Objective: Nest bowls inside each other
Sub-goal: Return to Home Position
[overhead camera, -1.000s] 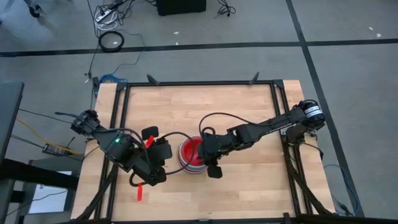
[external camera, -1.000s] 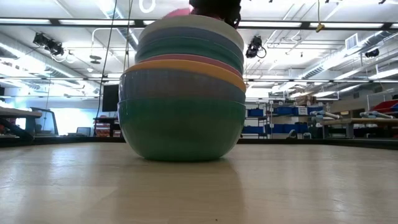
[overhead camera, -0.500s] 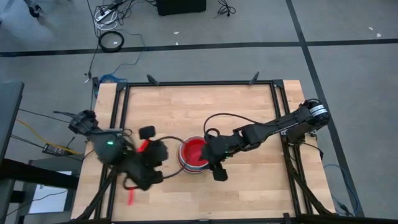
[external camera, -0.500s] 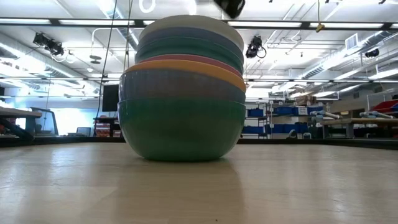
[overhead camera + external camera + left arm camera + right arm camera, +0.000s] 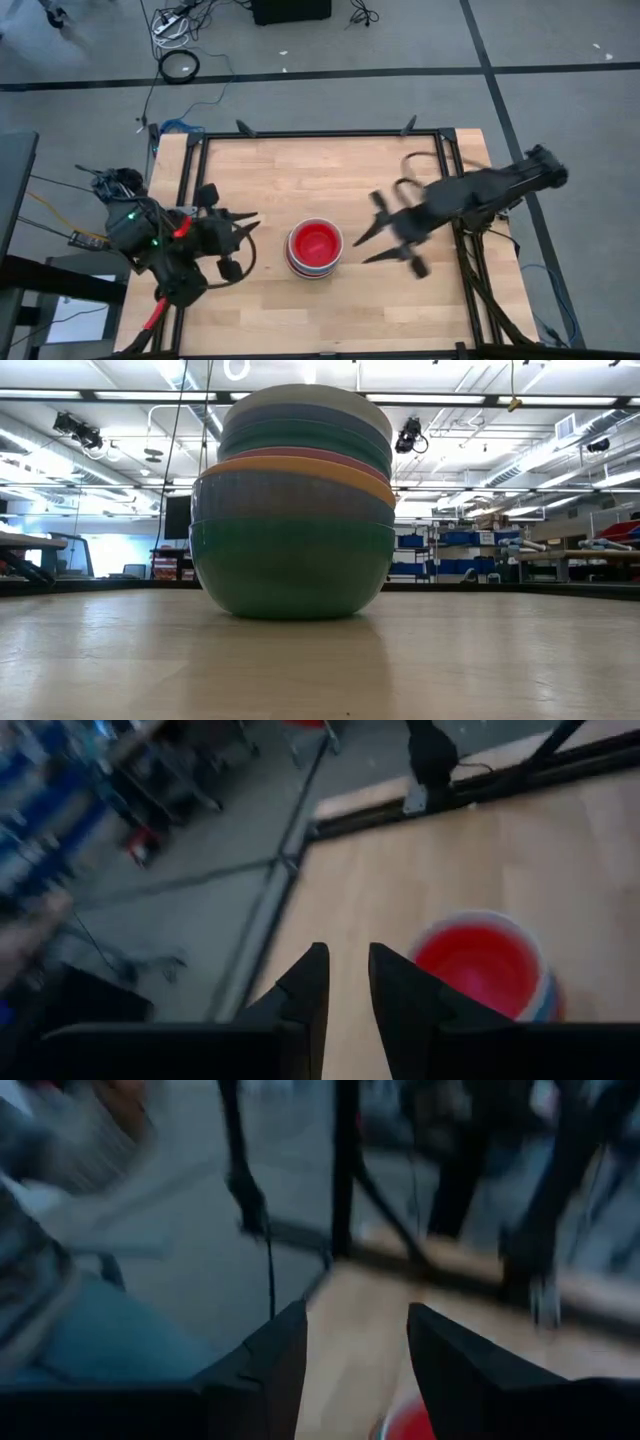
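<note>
While the bowl stack stands on the wooden table between the two grippers and apart from both, most of its bowls show only their rims. From the low view the teal bowl at the bottom is plain to see, with thin bands of orange, pink, blue and white above it, and the red bowl on top is hidden there behind the white rim. The left gripper holds nothing, its jaws parted by a narrow gap, with the stack ahead of them. The right gripper has its jaws partly open and empty; ahead of them only a cut-off red edge shows.
</note>
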